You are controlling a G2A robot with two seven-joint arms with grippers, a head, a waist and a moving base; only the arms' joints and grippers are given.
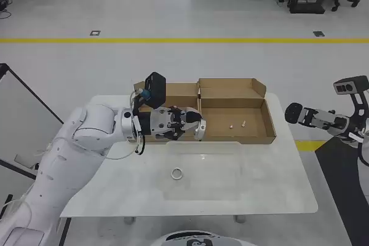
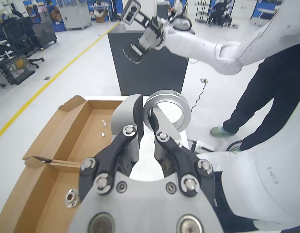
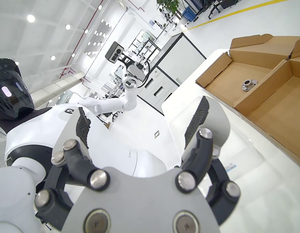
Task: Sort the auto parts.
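Note:
My left gripper [image 2: 145, 112] is shut on a large silver metal ring [image 2: 167, 112], one finger inside it and one outside. In the top view this gripper [image 1: 195, 117] hangs over the middle divider of the open cardboard box [image 1: 234, 83]. A silver flanged part [image 2: 71, 197] lies in the box's left compartment, where the right wrist view also shows the flanged part [image 3: 249, 84]. Two small screws [image 1: 237, 124] lie in the right compartment. A small ring [image 1: 177, 174] lies on the white table in front of the box. My right gripper [image 3: 140, 120] is open and holds nothing, off the table's right edge [image 1: 293, 114].
The white table [image 1: 252, 178] has free room in front of the box. A black cabinet [image 1: 347, 190] stands off the table's right side, below the right arm. A dark-framed cabinet [image 1: 12, 111] stands to the left.

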